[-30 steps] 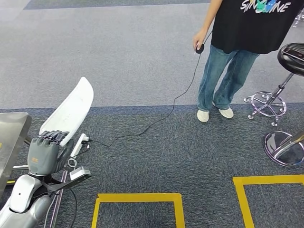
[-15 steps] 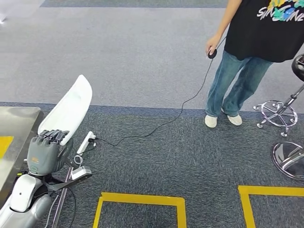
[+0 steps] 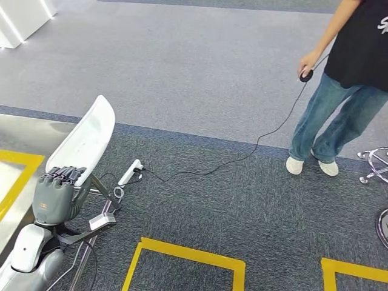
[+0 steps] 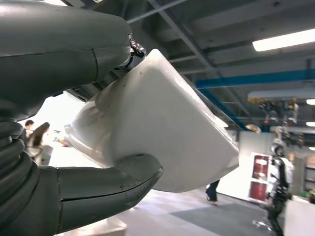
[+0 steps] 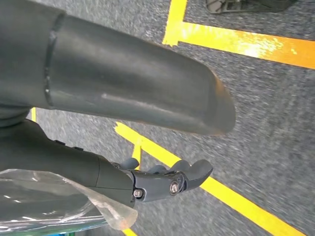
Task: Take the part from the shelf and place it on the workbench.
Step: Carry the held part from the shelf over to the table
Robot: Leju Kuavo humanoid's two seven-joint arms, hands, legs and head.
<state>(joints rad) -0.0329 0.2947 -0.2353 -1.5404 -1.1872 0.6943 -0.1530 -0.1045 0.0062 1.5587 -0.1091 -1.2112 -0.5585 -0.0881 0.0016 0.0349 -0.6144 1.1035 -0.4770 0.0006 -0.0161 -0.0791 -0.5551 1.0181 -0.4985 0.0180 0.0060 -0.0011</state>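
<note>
Left hand (image 3: 54, 199) grips the white part (image 3: 86, 140) at its lower end, fingers (image 3: 64, 174) over the top and thumb beneath, so it stays tilted up and off the floor. Steel worktop (image 3: 27, 130) sits just left of it. Right hand (image 5: 163, 179) hangs loose over the carpet, fingers apart, holding nothing

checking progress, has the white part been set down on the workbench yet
No, the left hand grips the white part and holds it up above the carpet, beside the workbench.
</note>
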